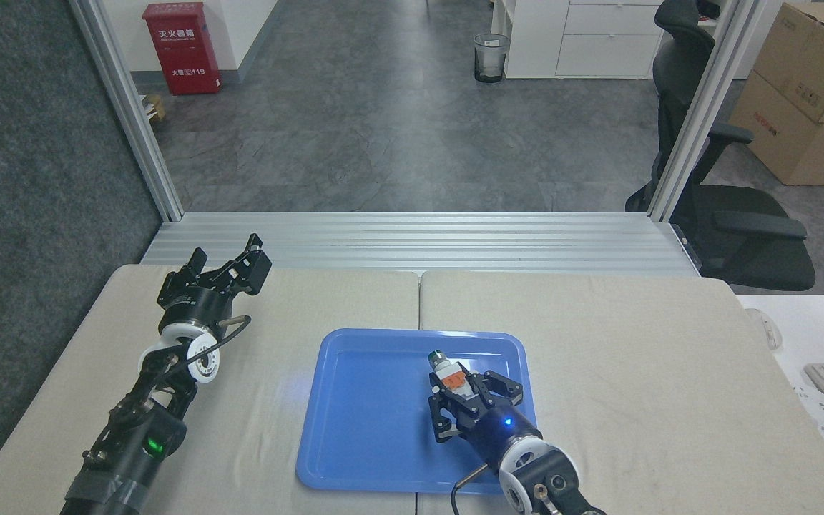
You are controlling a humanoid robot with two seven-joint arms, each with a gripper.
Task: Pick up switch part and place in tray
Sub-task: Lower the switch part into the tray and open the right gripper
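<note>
Holding the switch part (pixel 449 375) clamped in right gripper (pixel 463 400) over the blue tray (pixel 355 429); placing step. Next: lower, release. Left gripper (pixel 229 268) spread, idle.

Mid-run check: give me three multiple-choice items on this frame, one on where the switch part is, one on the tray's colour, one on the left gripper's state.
1. Where is the switch part?
A. On the cloth by the keyboard
B. Held over the tray
C. In the left gripper

2. What colour is the tray?
A. Blue
B. Red
C. White

3. What state is the left gripper in?
A. Shut on a part
B. Out of view
C. Open and empty

Answers: 1 B, the right gripper clamps it above the tray's right half. 2 A, glossy blue. 3 C, fingers spread, nothing between them.
</note>
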